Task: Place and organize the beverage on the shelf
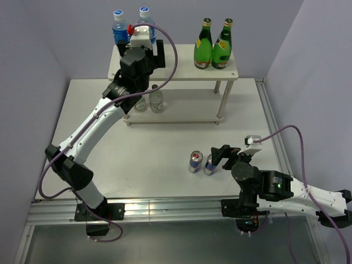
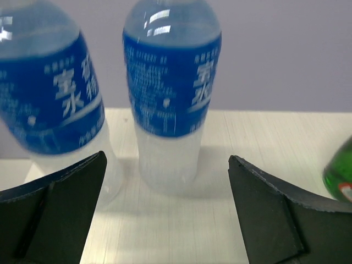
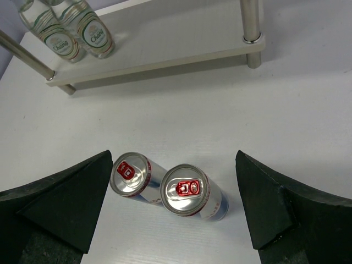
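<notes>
As it stands, shelf [image 1: 223, 102]: long axis left-right.
Top board [image 1: 181, 74]: four tall bottles [image 1: 203, 47], upright.
Lower board [image 1: 187, 113]: two small bottles [image 1: 157, 100].
Left gripper [image 2: 166, 159]: spread, empty.
Right gripper [image 3: 173, 159]: spread, empty, over cans [image 3: 187, 190].

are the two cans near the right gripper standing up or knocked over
Upright. Both cans stand on the table, with their round tops and red pull tabs facing up at the right wrist camera.

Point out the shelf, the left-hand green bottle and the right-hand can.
shelf [image 1: 184, 70], top view, bare middle of its upper board.
green bottle [image 1: 202, 54], top view, its body.
can [image 3: 187, 188], right wrist view, its lid.
</notes>
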Available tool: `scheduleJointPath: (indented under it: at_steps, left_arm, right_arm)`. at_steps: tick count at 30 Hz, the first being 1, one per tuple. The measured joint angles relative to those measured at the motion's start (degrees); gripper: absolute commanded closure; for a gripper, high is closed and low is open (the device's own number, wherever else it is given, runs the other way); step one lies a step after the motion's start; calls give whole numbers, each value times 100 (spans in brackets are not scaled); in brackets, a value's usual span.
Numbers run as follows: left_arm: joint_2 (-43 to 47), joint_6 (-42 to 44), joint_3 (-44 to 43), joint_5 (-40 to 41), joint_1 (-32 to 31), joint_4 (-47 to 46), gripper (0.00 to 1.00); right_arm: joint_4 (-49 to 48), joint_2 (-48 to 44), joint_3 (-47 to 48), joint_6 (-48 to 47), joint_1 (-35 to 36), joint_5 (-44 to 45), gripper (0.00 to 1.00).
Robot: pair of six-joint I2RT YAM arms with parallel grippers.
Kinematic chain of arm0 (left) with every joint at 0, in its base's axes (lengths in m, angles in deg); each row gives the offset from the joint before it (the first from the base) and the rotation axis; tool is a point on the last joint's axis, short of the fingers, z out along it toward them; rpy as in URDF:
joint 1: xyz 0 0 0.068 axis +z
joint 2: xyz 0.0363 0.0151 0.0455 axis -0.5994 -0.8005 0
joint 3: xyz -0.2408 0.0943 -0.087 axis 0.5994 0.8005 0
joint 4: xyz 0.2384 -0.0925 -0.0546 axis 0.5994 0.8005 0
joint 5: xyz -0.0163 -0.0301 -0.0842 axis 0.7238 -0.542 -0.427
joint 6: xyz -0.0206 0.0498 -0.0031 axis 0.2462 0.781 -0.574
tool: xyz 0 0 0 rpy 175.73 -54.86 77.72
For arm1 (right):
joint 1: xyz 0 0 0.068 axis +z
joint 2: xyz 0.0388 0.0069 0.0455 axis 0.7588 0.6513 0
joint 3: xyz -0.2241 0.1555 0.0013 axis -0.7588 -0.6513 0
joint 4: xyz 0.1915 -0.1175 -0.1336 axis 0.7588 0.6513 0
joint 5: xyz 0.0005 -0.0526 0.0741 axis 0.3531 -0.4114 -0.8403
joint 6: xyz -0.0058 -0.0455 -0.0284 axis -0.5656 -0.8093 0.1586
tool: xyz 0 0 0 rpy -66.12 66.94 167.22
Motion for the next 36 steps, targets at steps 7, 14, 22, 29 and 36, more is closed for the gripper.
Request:
scheduleJointPath:
  at_steps: [7, 14, 22, 29, 36]
  left_arm:
    - [1556, -343, 2201, 623, -756, 50, 1]
    - [3821, -1311, 5453, 1034, -3495, -299, 3]
    - [4033, -2367, 7875, 813, -4765, -1530, 3]
    - [2809, -2736, 8406, 474, -5012, -3018, 3]
    - [1401, -2680, 8234, 509, -5029, -4371, 2]
  right_arm:
    - [2, -2, 0, 22, 0, 17, 0]
    - [7, 155, 2, 90, 0, 66, 0]
    - [55, 247, 2, 170, 0, 140, 0]
    - [101, 463, 2, 247, 0, 179, 0]
    - [127, 501, 2, 256, 0, 179, 0]
